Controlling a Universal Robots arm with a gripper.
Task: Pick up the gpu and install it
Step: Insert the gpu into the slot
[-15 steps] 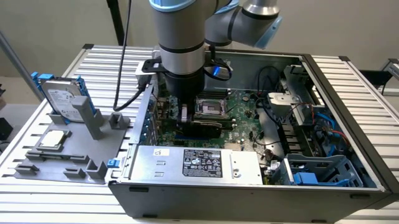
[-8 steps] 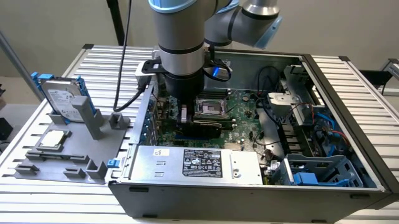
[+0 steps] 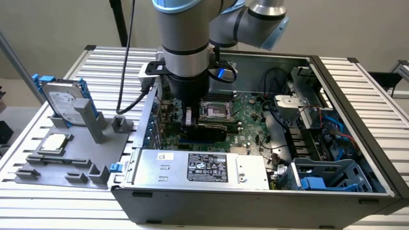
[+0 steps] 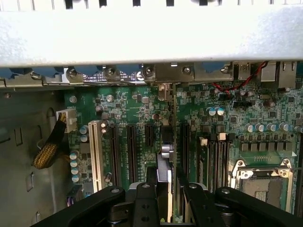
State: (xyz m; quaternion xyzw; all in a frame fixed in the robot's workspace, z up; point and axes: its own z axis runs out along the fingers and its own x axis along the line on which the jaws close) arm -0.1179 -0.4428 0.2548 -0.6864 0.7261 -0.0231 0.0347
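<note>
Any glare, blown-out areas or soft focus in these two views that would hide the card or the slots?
Wrist view: the pale metal case wall is washed out bright; the green motherboard is evenly lit, and the black gripper looks soft close up. Exterior view: even light, shade inside the grey computer case beneath the arm, thin green-and-black gpu still readable.

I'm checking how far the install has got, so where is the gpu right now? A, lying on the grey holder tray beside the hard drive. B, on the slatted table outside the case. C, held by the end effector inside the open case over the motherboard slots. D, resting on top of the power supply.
C: the end effector grips the gpu edge-on inside the computer case, right above the motherboard expansion slots.
</note>
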